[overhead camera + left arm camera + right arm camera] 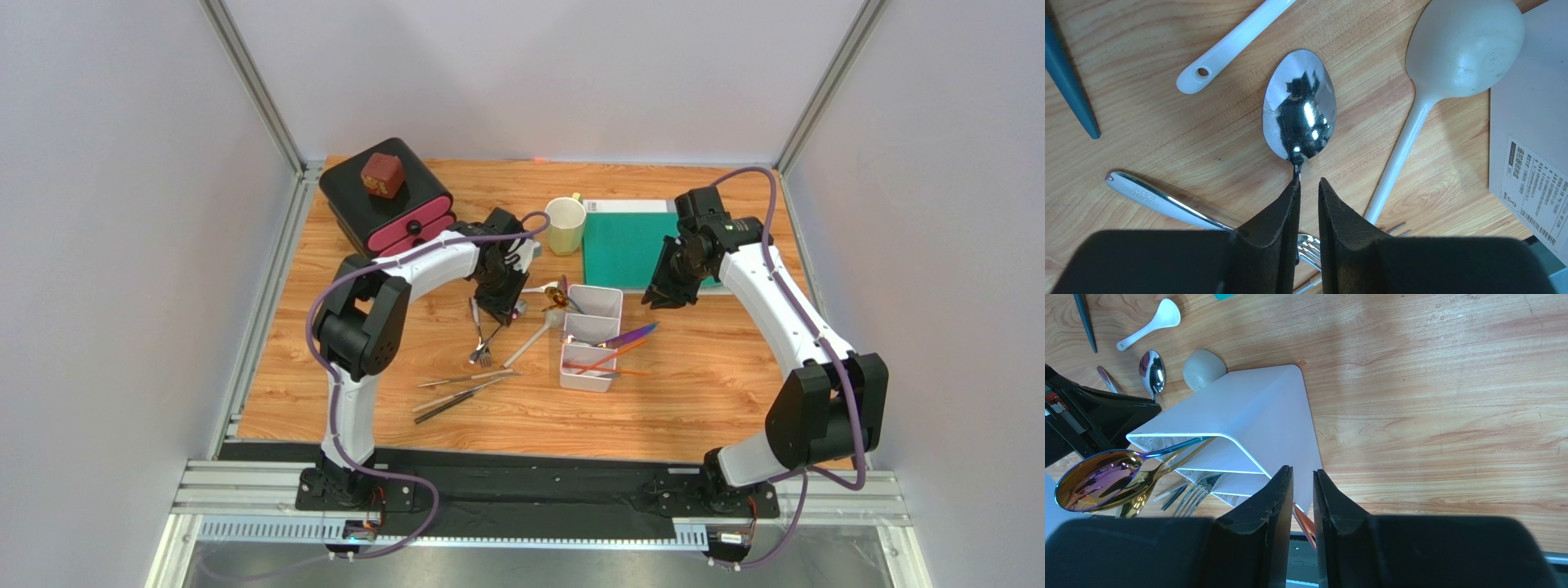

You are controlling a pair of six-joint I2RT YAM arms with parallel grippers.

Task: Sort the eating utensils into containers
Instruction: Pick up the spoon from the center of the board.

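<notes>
Progress: we judge the sorting roughly a third done. A handful of utensils stand in the white tray (1254,410), and more lie loose on the table (699,392).
Tray, spoons: an iridescent purple spoon (1094,481) and a gold spoon (1137,502) lean out of one compartment together.
Tray, forks: silver fork tines (1195,493) poke from the compartment beside that one.
Tray, sticks: seen from above, orange-brown chopsticks (599,363) jut toward 3 o'clock from the compartment nearest the arms. The far compartment is the one holding the spoons.
Left to sort: the silver spoon (1298,104); a long white spoon (1468,49) at its 2 o'clock in the left wrist view; a white soup spoon (1152,324); a blue handle (1069,79); and a loose silver fork (1310,245), partly hidden. Slim knives or sticks (456,392) also lie at the tray's 8 o'clock.
Left tool (1309,182): at the tray's 9 o'clock, jaws drawn near together about the silver spoon's neck, which touches one finger's inner edge. Whether it is clamped we cannot tell.
Right tool (1303,470): hovers at the tray's 2 o'clock, jaws a slim gap apart, gripping nothing that we can see — the orange stick showing there lies beyond the fingers.
Step in hand: we take it to be picking up the silver spoon for the spoon compartment.
</notes>
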